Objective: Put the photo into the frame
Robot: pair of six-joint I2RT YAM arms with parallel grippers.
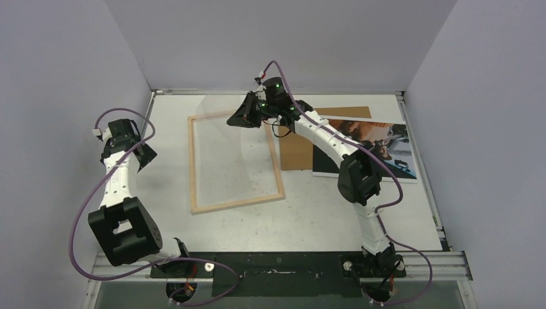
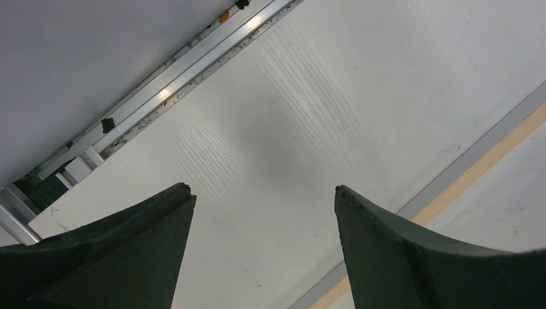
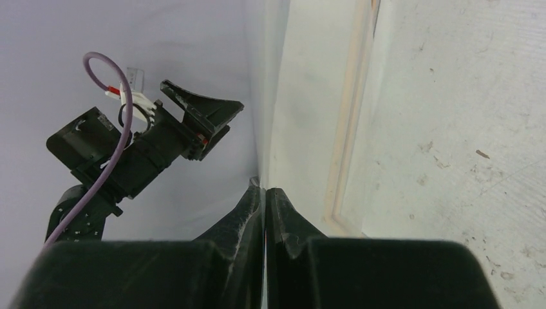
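Note:
The frame lies flat on the table with its pale wood back up; its edge also shows as a tan strip in the left wrist view. My right gripper is shut on a clear transparent sheet, held tilted over the frame's far end. In the right wrist view the jaws pinch the sheet edge-on, with the frame seen beside it. The photo lies at the right, partly under the right arm. My left gripper hangs open and empty left of the frame.
A plain brown backing board lies between the frame and the photo, partly under the photo. Grey walls close in the table on the left, back and right. A metal rail runs along the table's left edge.

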